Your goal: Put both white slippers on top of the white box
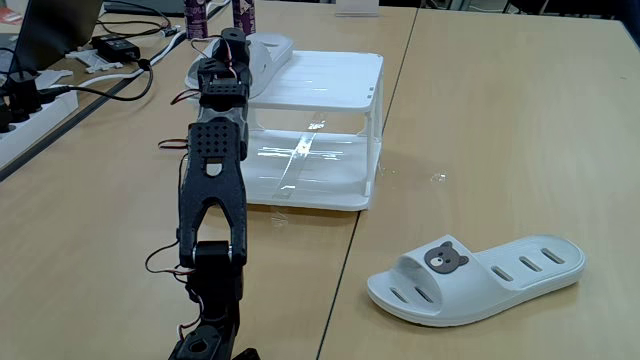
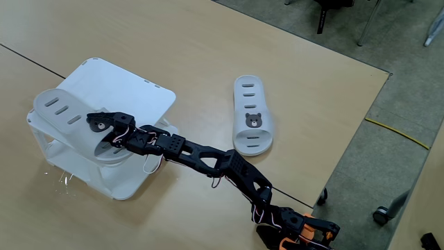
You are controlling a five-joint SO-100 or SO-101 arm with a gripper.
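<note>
The black two-finger gripper [image 2: 104, 135] is part open at one white rubber slipper [image 2: 66, 114] on the square white plastic box [image 2: 149, 97]; the other bear-badge slipper [image 1: 480, 275] lies on the wooden table [image 1: 500, 120].

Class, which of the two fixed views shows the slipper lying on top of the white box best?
The fixed view from above: the slipper on the box shows its sole slots, lying partly over the white box edge, with the gripper at it. In the other fixed view, the arm hides most of that slipper.
</note>
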